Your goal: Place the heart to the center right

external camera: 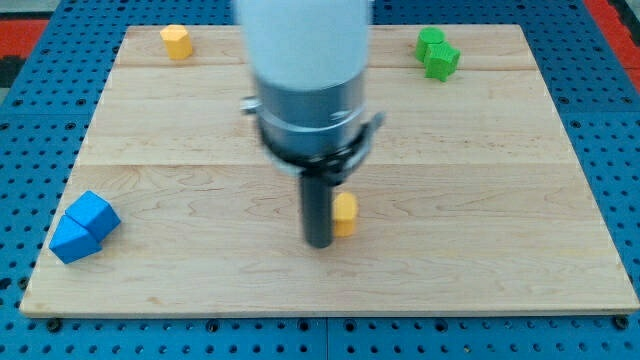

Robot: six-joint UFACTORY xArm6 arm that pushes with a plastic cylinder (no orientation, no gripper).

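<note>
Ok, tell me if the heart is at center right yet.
Not yet. The yellow heart sits near the board's middle, touching my tip on its right side.

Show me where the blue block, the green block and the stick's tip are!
blue block (84,226): camera view, on its top face, at the view's bottom left.
green block (437,52): camera view, on its middle, at the view's top right.
my tip (319,241): camera view, on the rod's very end, beside a small yellow block (346,212).

No writing, label, brand mark, number or sign can be read anywhere here.
</note>
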